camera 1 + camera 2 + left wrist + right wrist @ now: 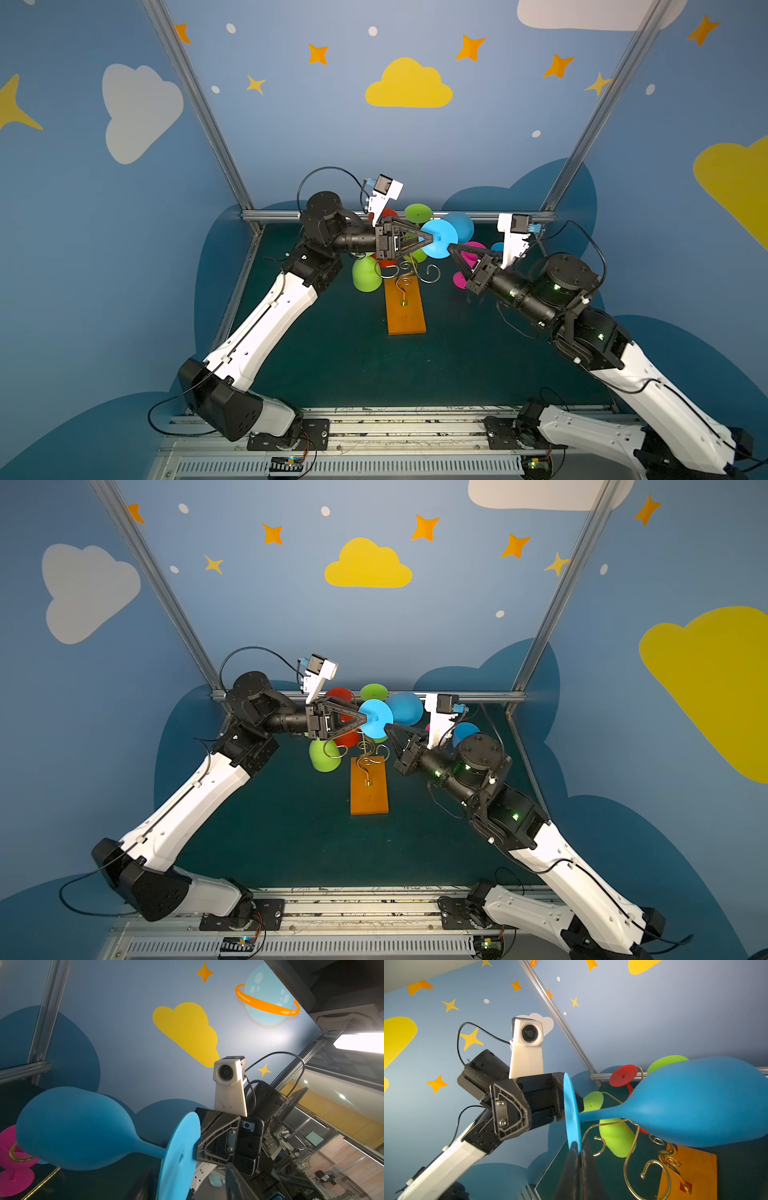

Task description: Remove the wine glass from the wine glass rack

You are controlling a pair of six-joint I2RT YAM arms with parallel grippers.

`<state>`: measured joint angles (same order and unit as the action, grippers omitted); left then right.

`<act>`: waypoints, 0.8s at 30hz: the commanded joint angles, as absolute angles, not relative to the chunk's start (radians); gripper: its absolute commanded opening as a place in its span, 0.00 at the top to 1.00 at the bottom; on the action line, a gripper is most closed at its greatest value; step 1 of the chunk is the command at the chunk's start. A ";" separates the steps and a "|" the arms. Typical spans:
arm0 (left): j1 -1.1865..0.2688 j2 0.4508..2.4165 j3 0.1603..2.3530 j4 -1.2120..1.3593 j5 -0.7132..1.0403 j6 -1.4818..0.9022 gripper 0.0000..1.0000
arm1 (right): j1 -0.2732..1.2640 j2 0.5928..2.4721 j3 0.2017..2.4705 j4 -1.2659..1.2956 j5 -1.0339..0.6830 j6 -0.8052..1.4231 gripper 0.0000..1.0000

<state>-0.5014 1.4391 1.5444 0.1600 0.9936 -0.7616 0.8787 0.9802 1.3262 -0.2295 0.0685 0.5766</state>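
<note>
**Blue glass held sideways over rack, both claws at its foot**

- Rack (405,309) (369,787): orange base flat on the green table (332,365), about midway between the left and right edges and closer to the far edge. The gold scroll arms rise from about the middle of the base.
- Glass (449,235) (390,717): blue, lying on its side in the air above the rack's arms. The bowl points toward the far right corner and the round foot faces the near side. In the right wrist view (695,1101) the stem crosses just over a gold arm; contact there can't be judged.
- Right claw (451,249) (578,1153): comes in from the right side, jaws narrow, pinching the rim of the foot at its near-right edge. The foot's thin edge sits between the two fingers in the right wrist view.
- Left claw (431,239) (365,719): comes in from the left side, tips at the left rim of the foot. The jaws look partly spread. Whether they press on the foot I can't tell.
- Other glasses on the rack:
  - Green (366,274) hangs bowl-down on the left side.
  - Red (340,696) and a second green (417,212) are on the far side.
  - Pink (14,1153) is on the right side, with a gold arm curled against it.
</note>
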 commanded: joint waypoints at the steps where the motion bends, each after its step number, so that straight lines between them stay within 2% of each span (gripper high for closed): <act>1: -0.505 1.443 1.569 0.197 1.019 -0.772 0.52 | 0.875 0.980 1.367 -0.190 0.055 0.580 1.00; 6: -0.508 1.445 1.569 0.210 1.020 -0.786 0.58 | 0.876 0.986 1.375 -0.192 0.045 0.583 1.00; 10: -0.508 1.445 1.568 0.232 1.017 -0.809 0.75 | 0.875 0.998 1.376 -0.192 0.034 0.584 1.00; 14: -0.509 1.440 1.563 0.235 1.011 -0.819 0.83 | 0.874 1.004 1.378 -0.190 0.022 0.587 1.00; 18: -0.508 1.435 1.562 0.259 1.008 -0.855 0.97 | 0.875 1.014 1.389 -0.207 0.004 0.588 1.00; 23: -0.481 1.432 1.550 0.342 1.006 -0.984 0.97 | 0.875 0.990 1.393 -0.240 0.015 0.556 1.00; 24: -0.468 1.432 1.546 0.373 1.005 -1.025 0.97 | 0.874 0.976 1.388 -0.245 0.024 0.541 0.97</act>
